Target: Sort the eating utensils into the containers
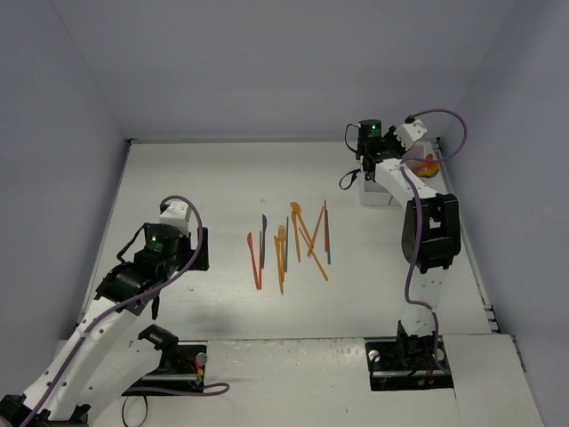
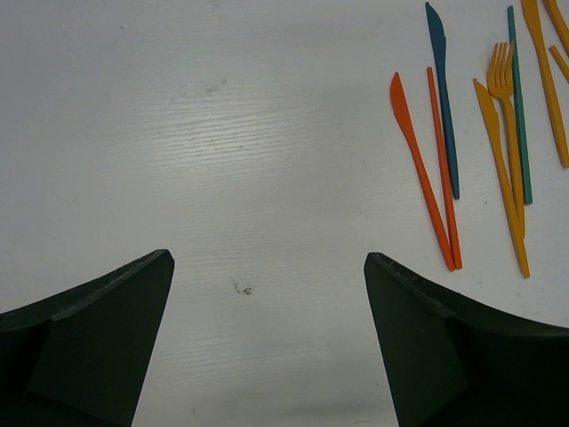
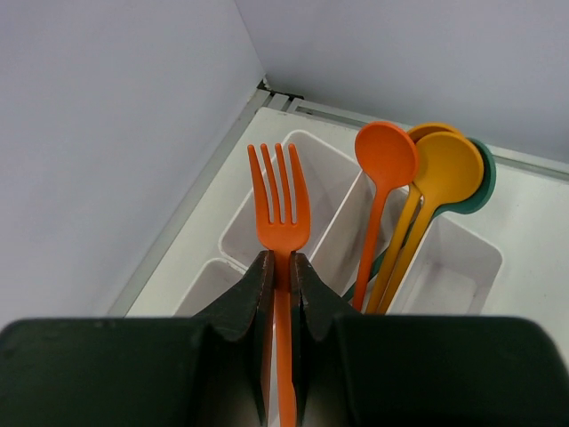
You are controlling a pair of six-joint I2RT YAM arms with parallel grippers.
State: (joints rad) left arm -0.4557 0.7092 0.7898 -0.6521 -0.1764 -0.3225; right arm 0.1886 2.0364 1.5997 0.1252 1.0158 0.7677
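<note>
Room: pale lavender walls (image 1: 267,62) close in a white surface (image 1: 204,178) on the left, far and right sides, and both arm bases sit at the near edge.
Surface texture: matte white with faint wood-grain streaks; a small dark speck shows between the left arm's fingers.
Loose utensils (image 1: 281,249): about ten lie in one cluster at mid-surface, mostly lengthwise; those on its right side cross each other and are hard to separate.
Counted from the left wrist: one orange knife (image 2: 418,160) touching a thin orange handle at its lower end, one dark blue knife (image 2: 444,107), one teal handle (image 2: 514,44), one yellow fork (image 2: 503,80), one yellow knife (image 2: 502,178), and more yellow pieces cut off by the picture's right edge.
Tray (image 3: 342,213): white, thin-walled, with rounded square compartments; it sits in the far right corner, close beside the wall and the grey strip at its foot.
Spoons in tray: four bowls show, leaning together in one compartment: one orange spoon (image 3: 387,153), two yellow and one teal behind them.
Orange fork (image 3: 278,209): four tines, held upright above the compartment just left of the spoons.
Right fingers (image 3: 258,294): dark and pressed together on the fork's neck, over the tray.
Left fingers (image 2: 107,311): two dark matte wedges spread wide apart and holding nothing, over plain surface, with the nearest knife off to their right.
Open room: a broad white stretch lies between the cluster and the left wall; the right arm works tight against the corner.
Utensil material: thin, flat, matte plastic.
</note>
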